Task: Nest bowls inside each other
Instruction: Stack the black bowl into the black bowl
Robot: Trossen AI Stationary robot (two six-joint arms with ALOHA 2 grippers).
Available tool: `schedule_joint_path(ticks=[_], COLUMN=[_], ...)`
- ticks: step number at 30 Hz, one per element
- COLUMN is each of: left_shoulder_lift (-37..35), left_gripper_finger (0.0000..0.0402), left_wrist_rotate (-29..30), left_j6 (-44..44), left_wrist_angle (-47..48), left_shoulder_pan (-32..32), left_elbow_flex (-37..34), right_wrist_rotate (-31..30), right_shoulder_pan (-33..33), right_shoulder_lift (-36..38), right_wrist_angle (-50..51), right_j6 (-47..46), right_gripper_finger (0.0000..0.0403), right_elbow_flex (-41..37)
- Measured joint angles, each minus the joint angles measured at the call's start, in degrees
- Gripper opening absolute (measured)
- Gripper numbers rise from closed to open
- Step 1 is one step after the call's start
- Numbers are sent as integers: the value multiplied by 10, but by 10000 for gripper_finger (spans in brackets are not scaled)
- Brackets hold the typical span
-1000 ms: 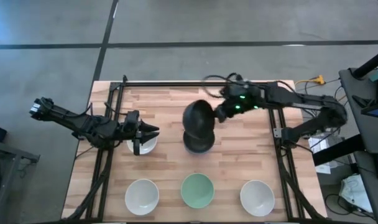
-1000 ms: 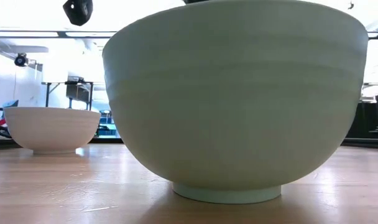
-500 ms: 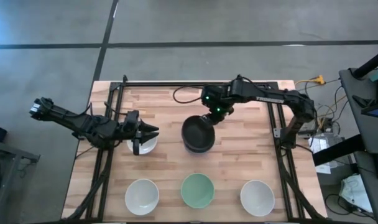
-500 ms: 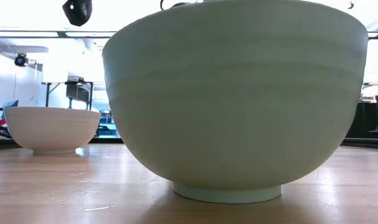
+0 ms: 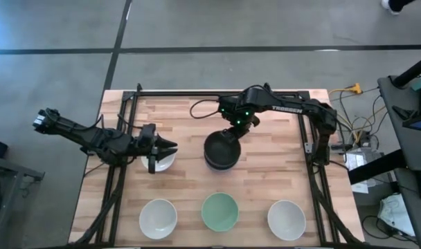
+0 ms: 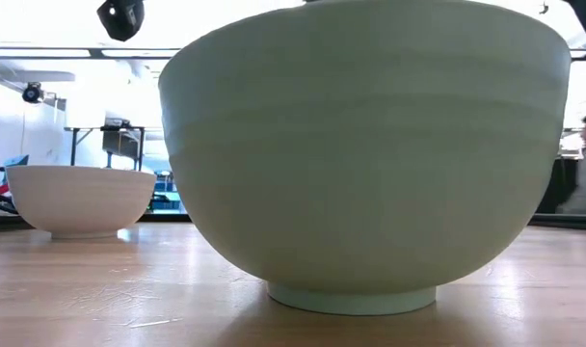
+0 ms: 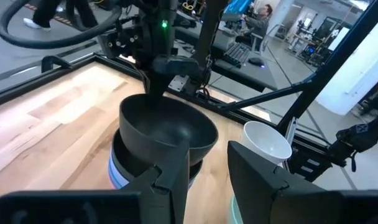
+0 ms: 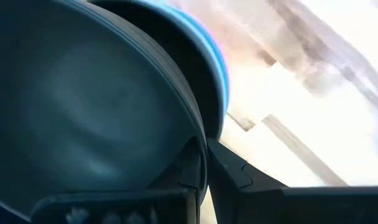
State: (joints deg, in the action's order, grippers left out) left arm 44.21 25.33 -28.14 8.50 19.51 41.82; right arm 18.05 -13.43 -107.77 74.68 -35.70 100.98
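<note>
— Looking down, we see the right gripper (image 5: 233,127) pinching the rim of the top black bowl (image 5: 221,146), nested on the central stack (image 7: 124,167).

— And at nine o'clock our left gripper (image 5: 170,144) hovers, fingers narrowly parted, over a white bowl (image 5: 159,162).

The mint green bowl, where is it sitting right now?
In the high view, the mint green bowl sits in the middle of the table's front row, between two white bowls, in front of the black-topped stack.
</note>
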Motion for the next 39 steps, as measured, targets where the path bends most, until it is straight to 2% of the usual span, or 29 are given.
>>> schedule_joint_path(ticks=[20, 28, 39], left_shoulder_lift=[5, 11, 22], left_gripper_finger=[95, 95, 95], left_wrist_rotate=[-13, -13, -13], left_j6=[-2, -2, -2], left_wrist_angle=[-4, -5, -6], left_shoulder_pan=[0, 0, 0], left_elbow_flex=[0, 0, 1], right_wrist_rotate=[-12, -12, -6], right_shoulder_pan=[0, 0, 2], right_shoulder_lift=[-51, -76, -75], right_wrist_angle=[6, 13, 17], right_j6=[26, 42, 64], right_gripper_finger=[12, 12, 23], right_elbow_flex=[2, 36, 44])
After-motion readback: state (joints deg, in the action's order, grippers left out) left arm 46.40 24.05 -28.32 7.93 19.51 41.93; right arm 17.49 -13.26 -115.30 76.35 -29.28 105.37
